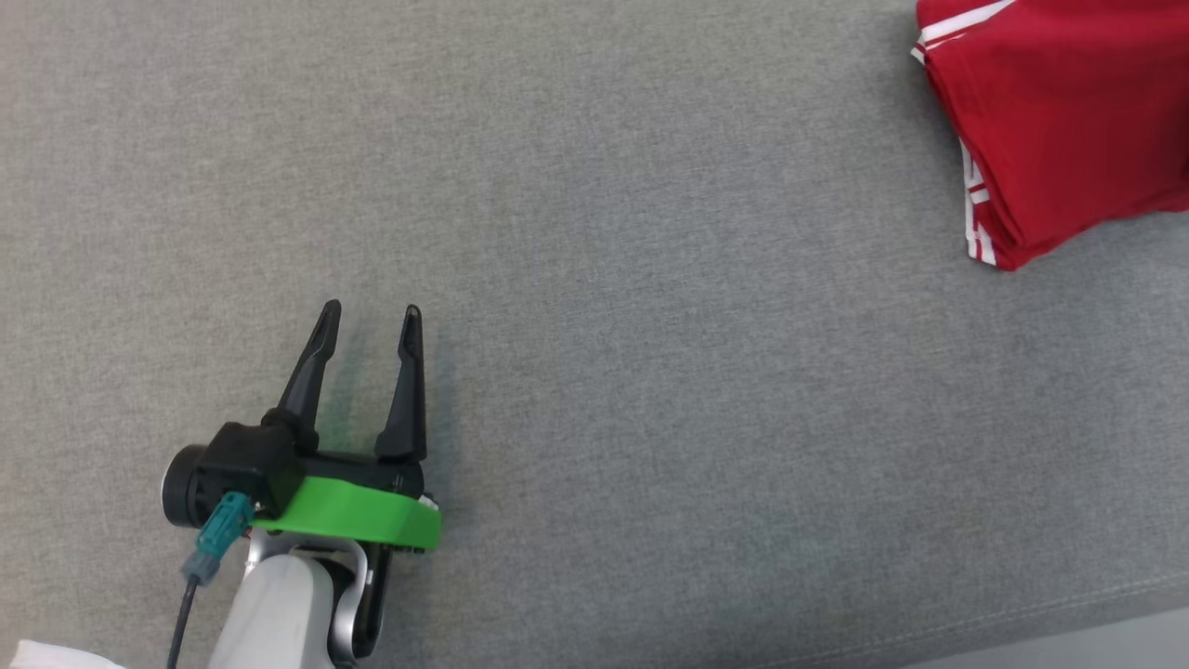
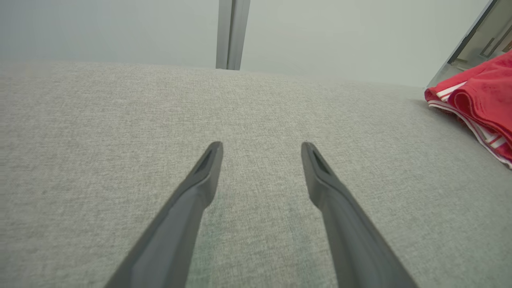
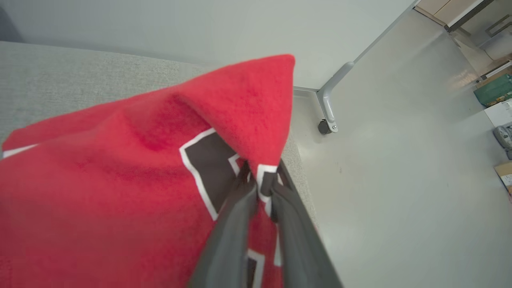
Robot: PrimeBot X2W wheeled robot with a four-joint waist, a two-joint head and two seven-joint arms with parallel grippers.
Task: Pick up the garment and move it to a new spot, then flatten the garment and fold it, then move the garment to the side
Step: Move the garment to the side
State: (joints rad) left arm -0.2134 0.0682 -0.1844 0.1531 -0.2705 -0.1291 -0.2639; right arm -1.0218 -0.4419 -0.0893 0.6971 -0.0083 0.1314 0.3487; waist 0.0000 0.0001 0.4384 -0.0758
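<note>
The garment (image 1: pixel 1059 111) is red with white stripes at its hems and lies folded at the far right of the grey fabric surface (image 1: pixel 594 279). In the left wrist view the garment (image 2: pixel 482 100) sits at the right edge. My left gripper (image 1: pixel 370 321) rests open at the lower left, far from the cloth, and nothing is between its fingers (image 2: pixel 208 168). In the right wrist view my right gripper (image 3: pixel 259 179) is shut on the garment (image 3: pixel 120 192), pinching a raised fold near a dark, white-edged print at the surface's edge.
The grey surface ends at the lower right (image 1: pixel 1068 641), with pale floor beyond. The right wrist view shows a metal partition foot with a caster (image 3: pixel 326 126) on the floor and boxes (image 3: pixel 494 90) at the far right. A pale partition stands behind.
</note>
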